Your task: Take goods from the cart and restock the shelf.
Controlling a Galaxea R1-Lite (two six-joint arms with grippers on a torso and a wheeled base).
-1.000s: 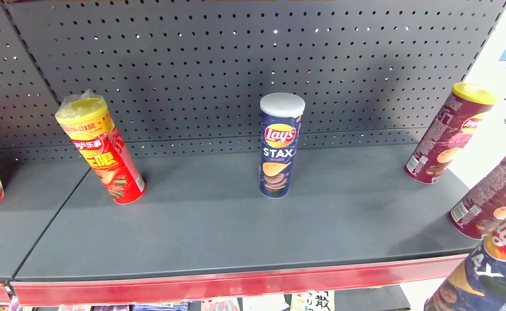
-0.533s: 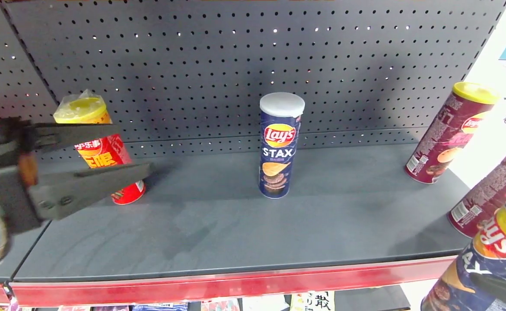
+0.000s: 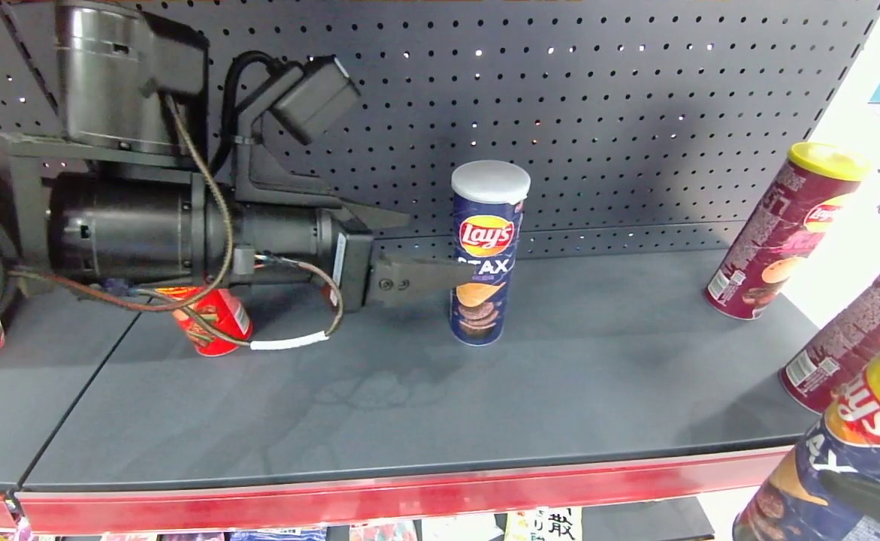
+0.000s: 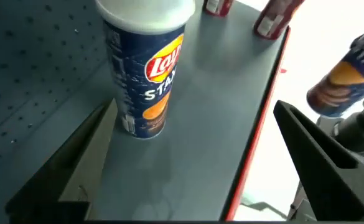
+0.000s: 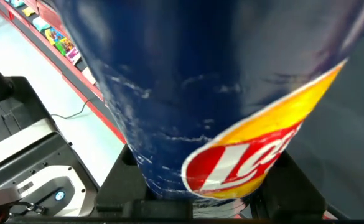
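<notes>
A blue chip can (image 3: pixel 487 255) with a white lid stands upright mid-shelf, close to the pegboard. My left gripper (image 3: pixel 443 244) reaches in from the left at its label height, open, with one finger's tip in front of the can's side. In the left wrist view that can (image 4: pixel 147 68) stands just ahead of one of the fingers (image 4: pixel 82 165), not between the two. My right gripper (image 5: pixel 206 186) is shut on a second blue chip can (image 5: pixel 219 93). This held can (image 3: pixel 853 451) hangs tilted off the shelf's front right corner.
A red chip can (image 3: pixel 214 319) stands on the left, partly behind my left arm. Two maroon cans (image 3: pixel 785 225) (image 3: pixel 857 334) lean at the right end. The shelf (image 3: pixel 409 406) has open floor in front of the blue can and a red front lip (image 3: pixel 409 496).
My left arm has come in from the left and swept right across the shelf until its open fingers reached the standing blue can. The held can at the lower right barely moved.
</notes>
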